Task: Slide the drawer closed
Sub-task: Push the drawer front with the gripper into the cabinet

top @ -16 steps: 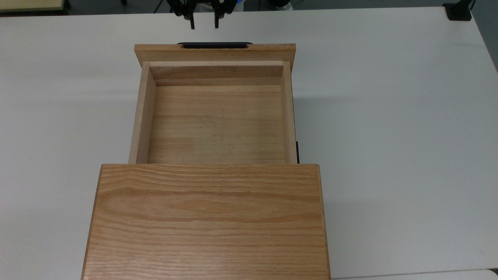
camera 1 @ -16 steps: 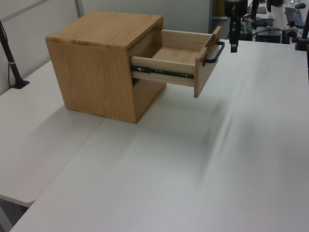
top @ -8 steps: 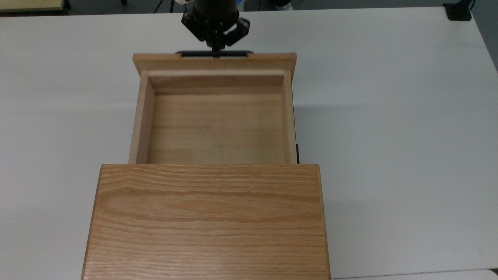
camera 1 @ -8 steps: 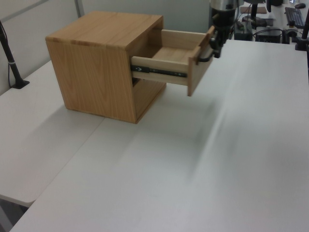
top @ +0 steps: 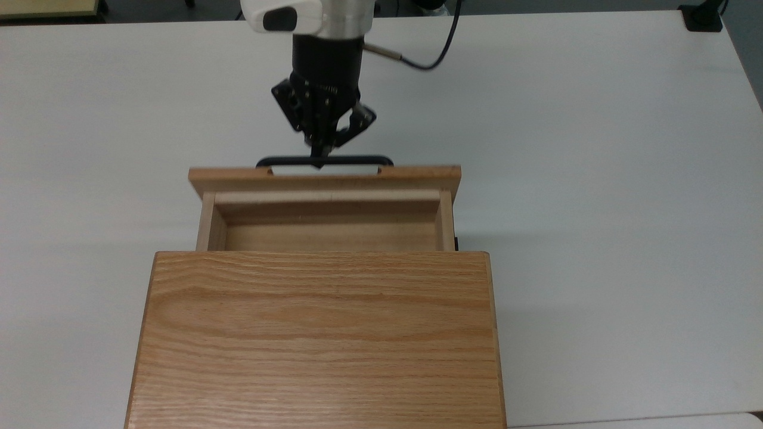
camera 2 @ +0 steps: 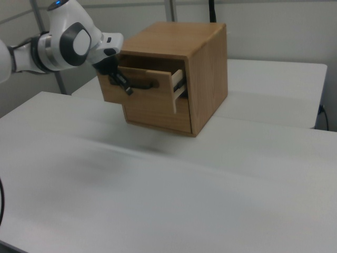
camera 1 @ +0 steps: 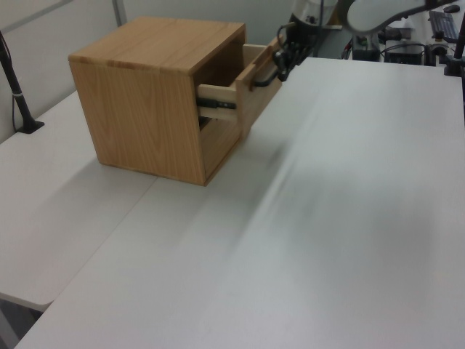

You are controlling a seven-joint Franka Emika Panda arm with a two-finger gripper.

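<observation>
Protruding partway from cabinet: light-wood drawer, black bar handle; claw fingers together against it.

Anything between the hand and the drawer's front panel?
Just the black bar handle: in the top view the hand presses it, ahead of the front panel.

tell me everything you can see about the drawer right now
The drawer is a light-wood tray with thin side walls, a wider front panel and a long black bar handle. It looks empty and sticks partway out of the cabinet, level, on a dark side rail. The gripper, fingers shut, presses against the middle of the handle.
</observation>
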